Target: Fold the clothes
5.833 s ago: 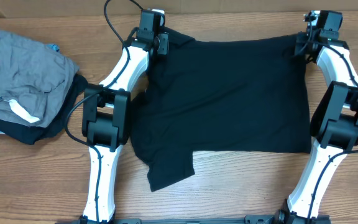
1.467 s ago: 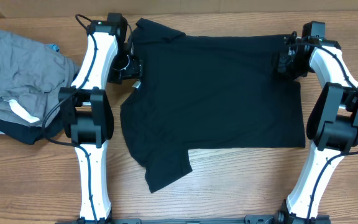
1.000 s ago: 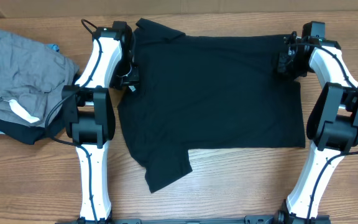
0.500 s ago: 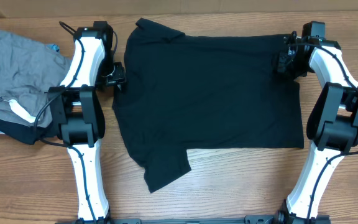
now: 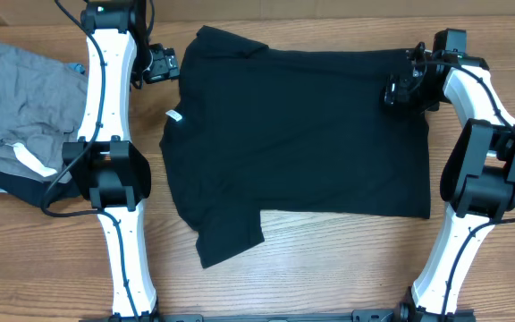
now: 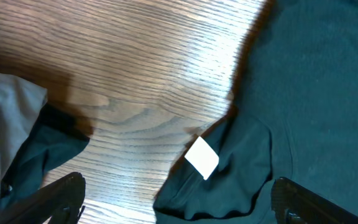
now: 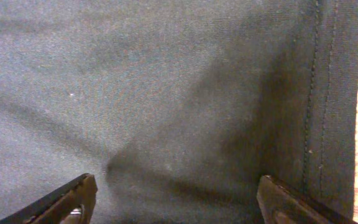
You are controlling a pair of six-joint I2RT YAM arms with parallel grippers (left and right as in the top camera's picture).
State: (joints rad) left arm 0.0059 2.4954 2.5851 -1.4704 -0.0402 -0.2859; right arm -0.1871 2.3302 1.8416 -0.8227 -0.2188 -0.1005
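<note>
Overhead, the left gripper (image 5: 163, 64) has let go and swung far left, leaving the black T-shirt (image 5: 302, 134) flat mid-table; its wrist view shows us empty, spread jaws above the white tag (image 6: 202, 157), and the right wrist view shows the right gripper (image 7: 174, 186) spread over the far-right hem, so we judge folding can start.

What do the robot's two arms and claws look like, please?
The left arm and right arm have slim white links with bulky black joint housings. A thin black cable loops beside the left one. The claw fingers are dark and blunt-tipped.
</note>
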